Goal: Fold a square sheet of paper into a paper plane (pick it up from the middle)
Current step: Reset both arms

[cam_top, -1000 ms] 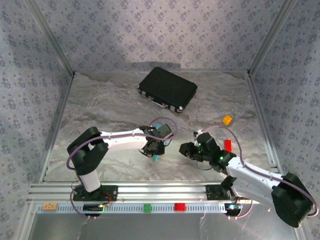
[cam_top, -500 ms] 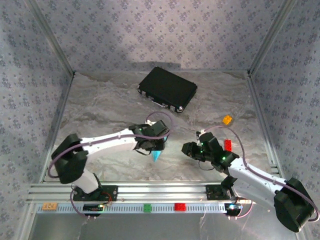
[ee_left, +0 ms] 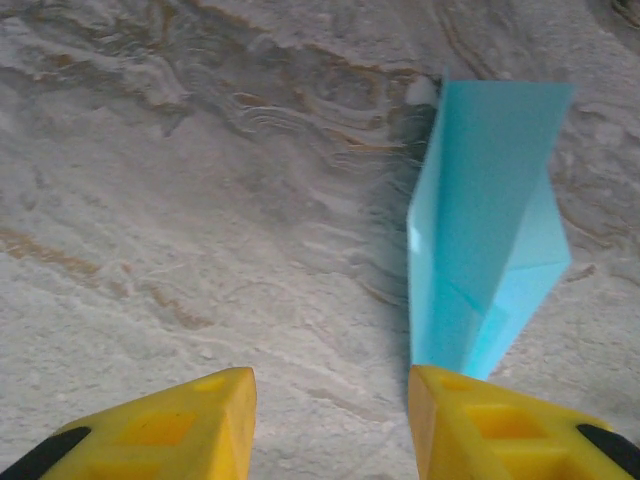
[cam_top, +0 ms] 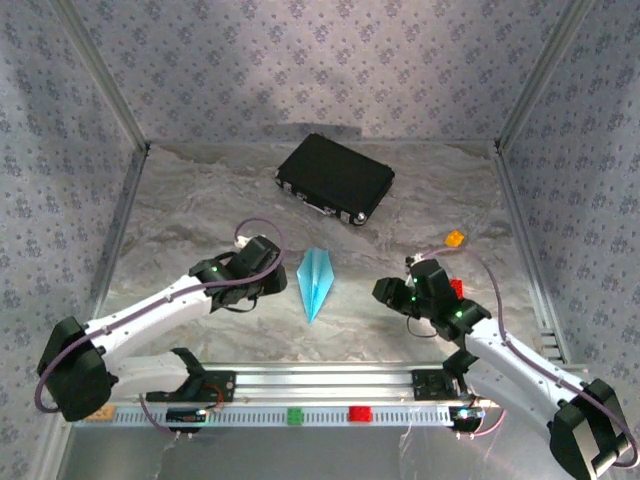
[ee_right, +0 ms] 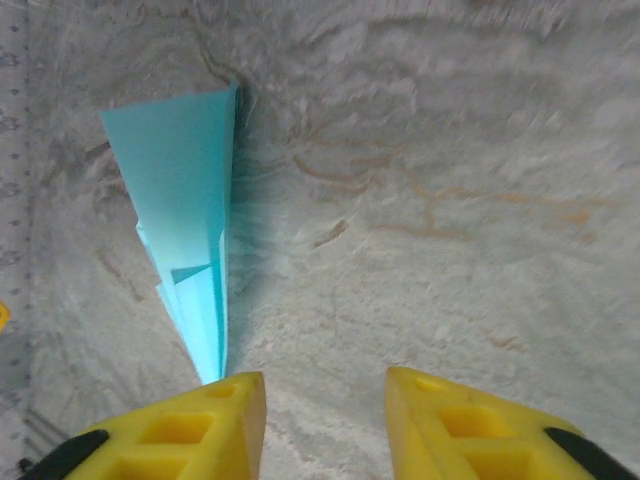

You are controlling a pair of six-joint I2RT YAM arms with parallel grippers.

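Observation:
The square sheet of paper now has the form of a slim light blue paper plane (cam_top: 317, 283). It lies free on the marbled table with its sharp nose toward the near edge. My left gripper (cam_top: 278, 283) is just left of it, open and empty. In the left wrist view the paper plane (ee_left: 490, 230) lies ahead, right of the left gripper (ee_left: 330, 400). My right gripper (cam_top: 383, 291) stands open to the plane's right, apart from it. The right wrist view has the paper plane (ee_right: 185, 220) at the left, beyond the right gripper (ee_right: 326, 400).
A black hard case (cam_top: 335, 178) lies at the back centre. A small orange block (cam_top: 455, 239) and a red block (cam_top: 456, 290) sit close behind my right arm. Patterned walls close in three sides. The front rail carries a green block (cam_top: 296, 415) and a red block (cam_top: 359, 413).
My left gripper has let go of the paper plane and drawn back to the left. The plane now lies flat on the table. My right gripper has opened and shifted slightly right.

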